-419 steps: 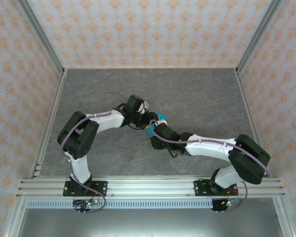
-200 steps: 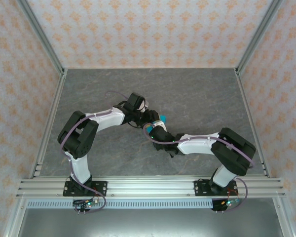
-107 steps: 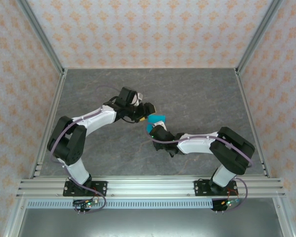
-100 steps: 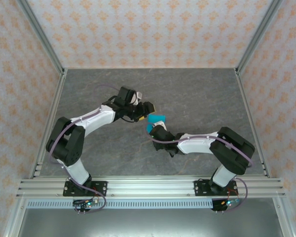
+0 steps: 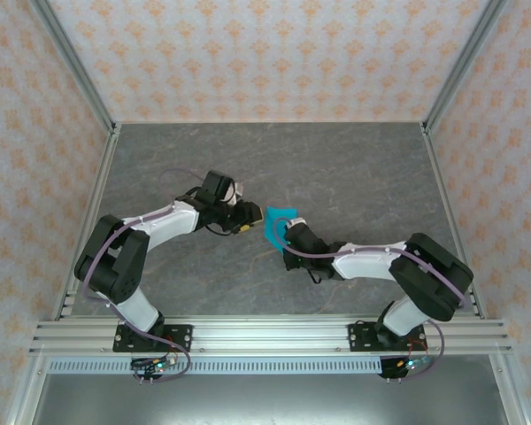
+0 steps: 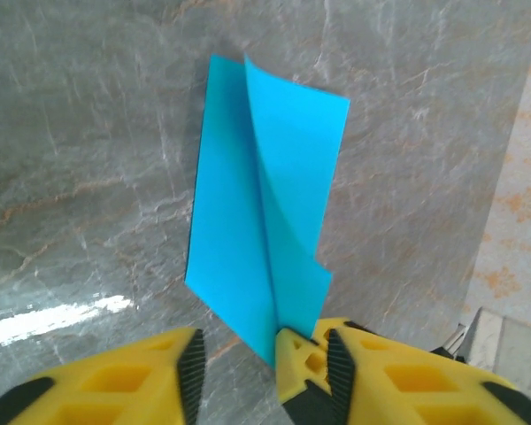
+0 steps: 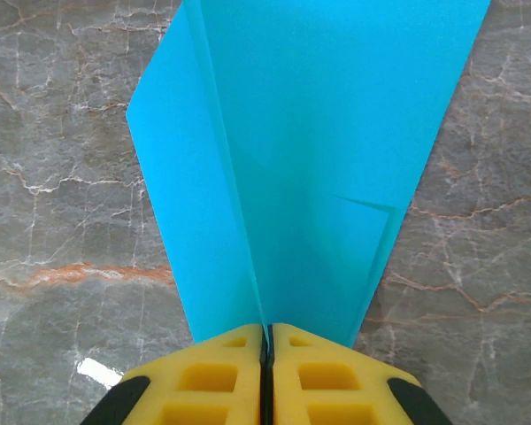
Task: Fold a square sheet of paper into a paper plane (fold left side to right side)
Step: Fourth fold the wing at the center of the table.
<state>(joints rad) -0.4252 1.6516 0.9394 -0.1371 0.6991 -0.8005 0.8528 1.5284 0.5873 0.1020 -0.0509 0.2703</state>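
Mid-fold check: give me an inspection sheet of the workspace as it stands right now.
Surface: grey marbled tabletop, glossy.
Job's things: thin cyan-blue sheet of paper, partly folded along a centre crease.
Clutter: nothing seen.
Grippers: right gripper shut on the paper's narrow end; left gripper open, next to the paper.
Cables: purple cables run along both arms.
Surroundings: orange-patterned walls, aluminium frame rail.

Grey marbled tabletop (image 5: 354, 168) enclosed by orange-patterned wallpaper walls (image 5: 265, 53) and aluminium posts (image 5: 73, 62)
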